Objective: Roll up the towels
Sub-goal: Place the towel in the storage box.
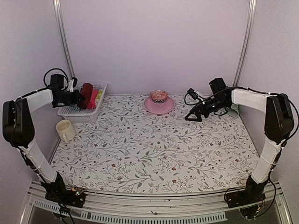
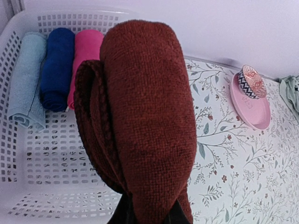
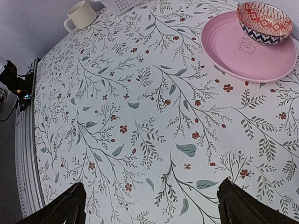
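Towel (image 2: pixel 145 116), red-brown and rolled, sits pinched in left fingers (image 2: pixel 120 215) (over the white basket (image 2: pixel 46 163)); right fingers (image 3: pixel 65 207) gape wide, empty.

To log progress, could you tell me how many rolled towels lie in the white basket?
4: light blue roll by the basket wall, dark blue roll beside it, pink roll next, then a yellow roll. The red-brown towel in the left gripper may hide more.

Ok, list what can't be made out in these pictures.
- Left wrist view: the red-brown towel hides how the left gripper grips it.
- Left wrist view: the green towel is cut off by the right edge; its pattern is unseen.
- Top view: the left arm blocks part of the basket; what it holds is too small.
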{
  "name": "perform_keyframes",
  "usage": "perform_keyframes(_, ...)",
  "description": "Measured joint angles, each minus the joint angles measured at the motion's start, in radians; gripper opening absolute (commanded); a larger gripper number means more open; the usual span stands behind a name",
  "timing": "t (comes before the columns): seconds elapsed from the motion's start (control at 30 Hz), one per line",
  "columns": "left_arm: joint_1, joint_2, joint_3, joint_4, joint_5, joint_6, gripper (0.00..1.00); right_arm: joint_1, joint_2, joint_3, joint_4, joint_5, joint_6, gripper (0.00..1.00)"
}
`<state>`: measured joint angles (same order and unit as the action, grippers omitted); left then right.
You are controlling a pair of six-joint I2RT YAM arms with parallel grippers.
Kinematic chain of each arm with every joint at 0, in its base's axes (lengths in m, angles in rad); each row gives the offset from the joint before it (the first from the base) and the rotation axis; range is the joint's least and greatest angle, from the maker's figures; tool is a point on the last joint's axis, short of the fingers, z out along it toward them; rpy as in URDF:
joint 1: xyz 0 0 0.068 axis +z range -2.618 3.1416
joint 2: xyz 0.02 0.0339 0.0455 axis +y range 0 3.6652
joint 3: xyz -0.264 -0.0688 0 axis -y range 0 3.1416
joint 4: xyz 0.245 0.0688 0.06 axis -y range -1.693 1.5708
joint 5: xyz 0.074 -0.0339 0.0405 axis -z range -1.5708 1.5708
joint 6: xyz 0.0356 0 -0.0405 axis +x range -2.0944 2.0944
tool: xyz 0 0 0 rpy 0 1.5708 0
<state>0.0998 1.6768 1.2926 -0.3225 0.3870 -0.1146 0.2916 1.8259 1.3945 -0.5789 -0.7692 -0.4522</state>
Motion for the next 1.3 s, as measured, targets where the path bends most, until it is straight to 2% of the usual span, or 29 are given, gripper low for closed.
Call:
perform_keyframes(0.13, 0.035, 0.105, 0.085, -0.058, 0.025, 0.023, 0.0, 0.0, 0.0, -0.001, 0.002, -0.001, 0.0, 0.99)
perform_keyframes(0.47, 0.034, 0.338, 0.274, -0.181, -0.008, 0.072, 0.0, 0.0, 0.0, -0.001, 0.003, -0.009, 0.003, 0.99)
perform_keyframes(0.5, 0.034, 0.392, 0.329, -0.213, -0.008, 0.086, 0.0, 0.0, 0.0, -0.001, 0.003, -0.01, 0.003, 0.99)
perform_keyframes(0.6, 0.034, 0.428, 0.367, -0.26, 0.002, 0.097, 0.0, 0.0, 0.0, -0.001, 0.003, -0.01, 0.003, 0.99)
perform_keyframes(0.93, 0.029, 0.471, 0.391, -0.348, 0.037, 0.115, 0.0, 0.0, 0.008, -0.001, 0.003, -0.01, 0.003, 0.99)
perform_keyframes(1.3, 0.032, 0.504, 0.34, -0.283, 0.137, 0.095, 0.0, 0.0, 0.01, -0.001, 0.004, -0.01, 0.002, 0.99)
